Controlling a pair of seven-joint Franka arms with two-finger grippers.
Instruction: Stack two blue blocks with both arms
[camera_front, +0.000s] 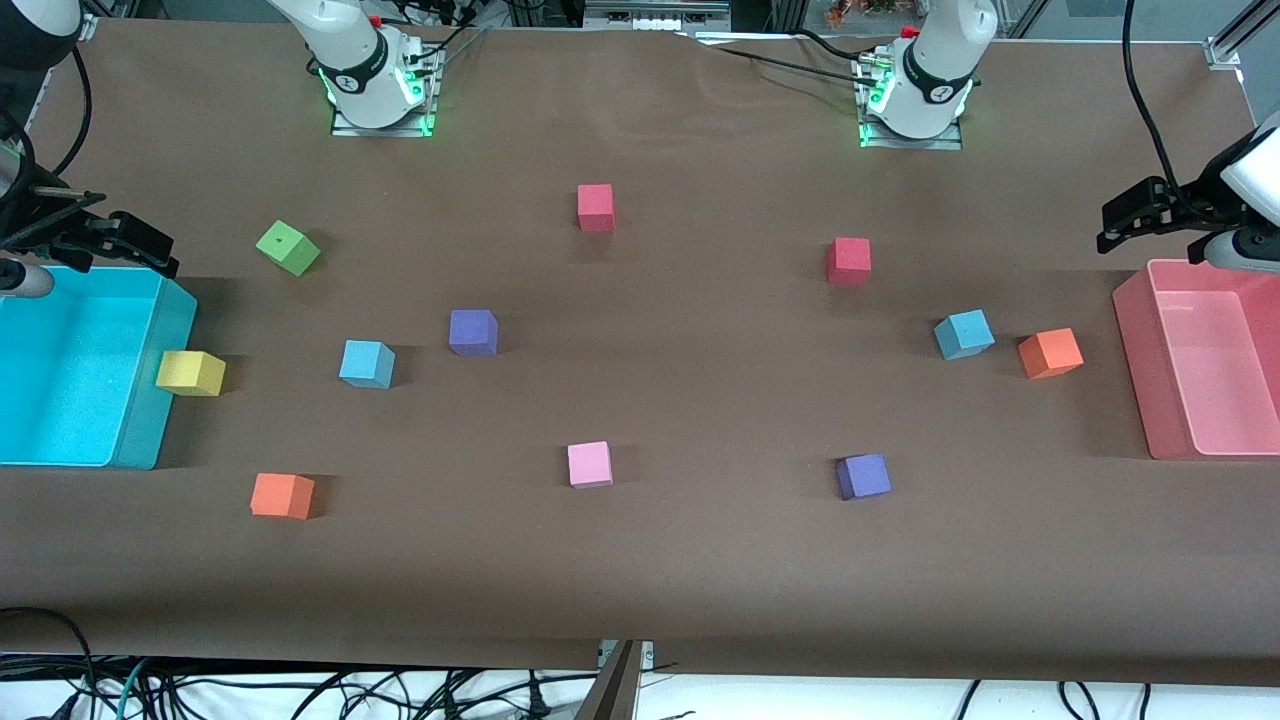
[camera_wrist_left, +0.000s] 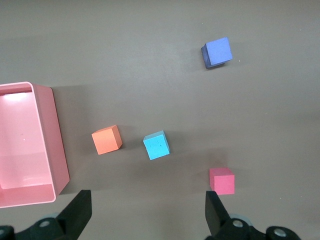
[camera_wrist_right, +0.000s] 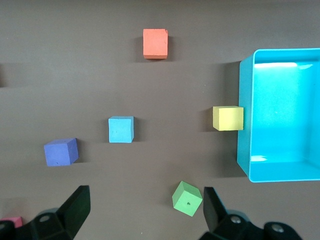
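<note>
Two sky-blue blocks lie apart on the brown table. One blue block is toward the right arm's end and also shows in the right wrist view. The other blue block is toward the left arm's end, beside an orange cube, and shows in the left wrist view. My left gripper hangs high by the pink bin's corner, open and empty. My right gripper hangs high over the cyan bin's edge, open and empty.
A cyan bin stands at the right arm's end with a yellow cube against it. A pink bin stands at the left arm's end. Green, purple, red and pink cubes are scattered about.
</note>
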